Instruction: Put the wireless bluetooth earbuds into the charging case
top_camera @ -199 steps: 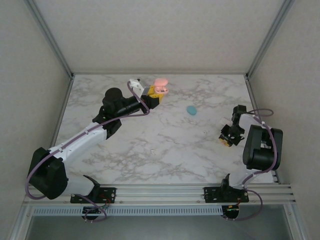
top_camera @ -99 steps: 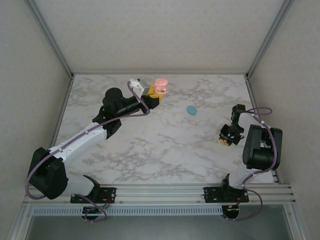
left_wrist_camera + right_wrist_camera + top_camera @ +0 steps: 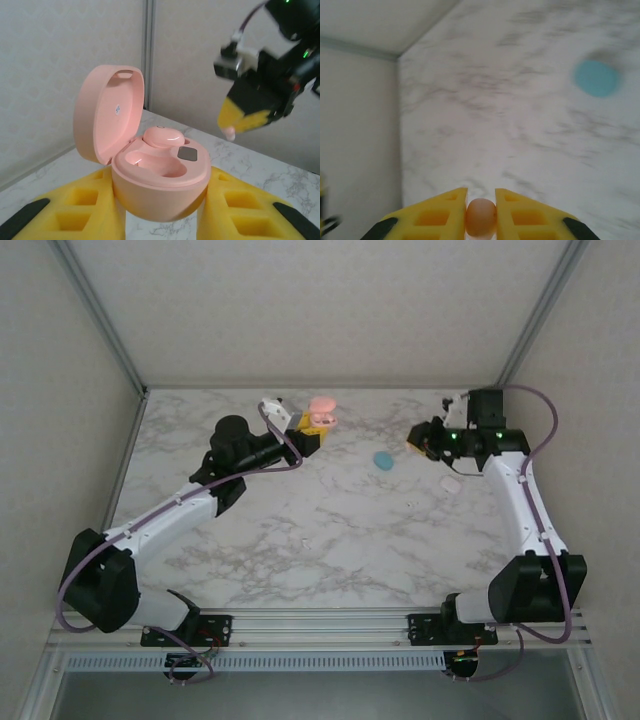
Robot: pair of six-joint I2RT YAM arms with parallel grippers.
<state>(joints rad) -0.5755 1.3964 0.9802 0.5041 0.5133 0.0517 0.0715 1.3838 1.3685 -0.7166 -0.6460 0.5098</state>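
The pink charging case [image 3: 160, 190] stands open, its lid [image 3: 107, 115] tipped back, and my left gripper [image 3: 160, 175] is shut on its base at the far middle of the table [image 3: 322, 412]. One pale pink earbud [image 3: 164, 136] sits in the far slot; the near slot [image 3: 150, 162] is empty. My right gripper [image 3: 481, 200] is shut on a second pale pink earbud [image 3: 481, 216]. In the top view the right gripper [image 3: 418, 440] hovers to the right of the case, apart from it. From the left wrist, the right gripper's yellow fingers [image 3: 245, 112] show the earbud [image 3: 229, 132] at their tip.
A small teal rounded piece [image 3: 383, 460] lies on the marble table [image 3: 300, 530] between the two grippers, also blurred in the right wrist view [image 3: 596, 78]. A small white squarish piece [image 3: 450, 483] lies under the right forearm. Walls close in the back and sides.
The right arm has swung from the table's right side up and towards the far middle, its fingers shut on the earbud. The left arm has held still with the case.
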